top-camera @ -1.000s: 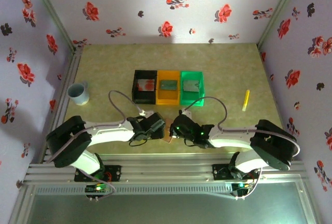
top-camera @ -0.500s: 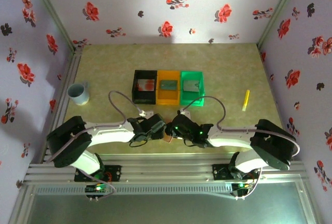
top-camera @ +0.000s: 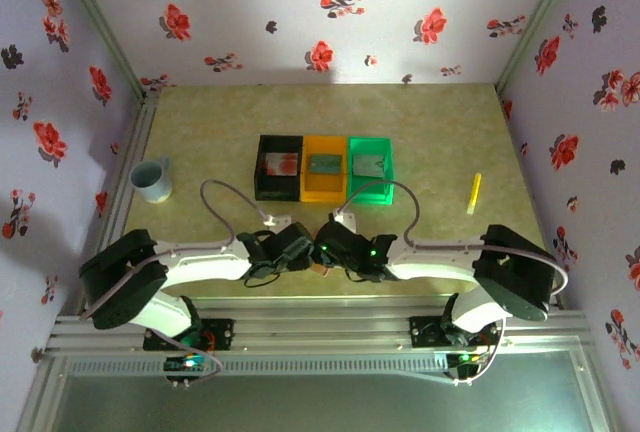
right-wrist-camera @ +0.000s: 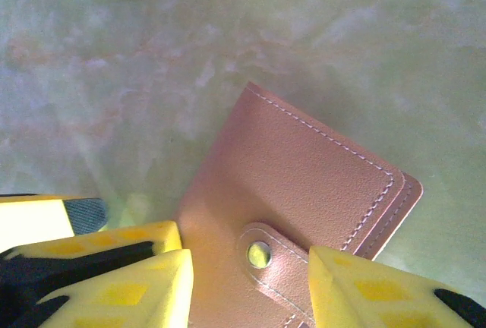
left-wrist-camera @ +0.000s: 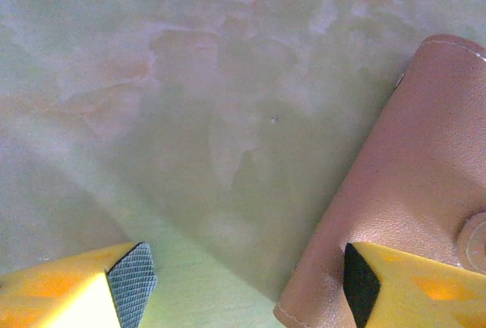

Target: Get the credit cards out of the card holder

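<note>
At the near edge of the table (top-camera: 430, 142), between the two arms, the card holder (right-wrist-camera: 304, 176) lay flat and folded shut, pinkish-tan cover up, its strap (right-wrist-camera: 282, 263) fastened by a metal snap (right-wrist-camera: 260, 253). It looked light, thin and soft, like stitched faux leather that would bend rather than resist. On that smooth top I'd expect it to slide if pushed from one side. Any cards inside were hidden by the closed cover.

The right gripper (right-wrist-camera: 247, 282) hovered over it with its jaws apart, the snap strap between them and nothing clamped. The left gripper (left-wrist-camera: 244, 279) was spread wide too, with one finger over the holder's edge and the other above bare table.

The best hold, to my eye, was the free end of the strap, to pop the snap while the other gripper pinned the cover down. After that, the thin front flap could be lifted.

The holder sat askew to the table's edges. Seen from the right wrist, one stitched corner pointed away and the strapped side lay under the fingers. Part of it was cut off from sight, so I couldn't tell which way its long axis ran.
</note>
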Available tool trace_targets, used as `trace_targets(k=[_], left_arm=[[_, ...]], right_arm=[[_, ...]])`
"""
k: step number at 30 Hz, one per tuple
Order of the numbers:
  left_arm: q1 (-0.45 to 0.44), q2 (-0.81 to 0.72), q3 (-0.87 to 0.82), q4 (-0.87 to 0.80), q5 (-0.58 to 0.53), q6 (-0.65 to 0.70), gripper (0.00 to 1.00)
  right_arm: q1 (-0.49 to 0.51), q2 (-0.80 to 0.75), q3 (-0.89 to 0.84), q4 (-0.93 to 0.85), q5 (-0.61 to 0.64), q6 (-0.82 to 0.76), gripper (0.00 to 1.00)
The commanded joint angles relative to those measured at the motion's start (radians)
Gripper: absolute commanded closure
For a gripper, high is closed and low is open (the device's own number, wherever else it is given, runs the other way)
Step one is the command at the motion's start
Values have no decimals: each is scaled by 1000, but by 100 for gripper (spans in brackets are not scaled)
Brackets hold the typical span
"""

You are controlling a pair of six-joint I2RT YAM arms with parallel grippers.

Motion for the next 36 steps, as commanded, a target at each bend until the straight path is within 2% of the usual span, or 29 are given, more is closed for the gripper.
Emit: trace_targets(k=[1, 13, 23, 33, 35, 36], left_arm=[[-21, 64, -65, 181, 246, -43, 34], [-8, 55, -100, 227, 266, -52, 34], [-2, 63, -118, 256, 280, -56, 34], [-2, 73, -129, 281, 288, -60, 35], [-2, 79, -131, 287, 292, -62, 35], [-2, 82, -131, 291, 293, -62, 35]], right_arm=[[15, 34, 20, -59, 42, -16, 57], [61, 105, 53, -94, 85, -56, 62], [64, 203, 56, -127, 98, -14, 70], [59, 197, 10, -34, 57, -15, 86], [50, 190, -5, -12, 38, -14, 92], [42, 183, -20, 4, 28, -9, 99]])
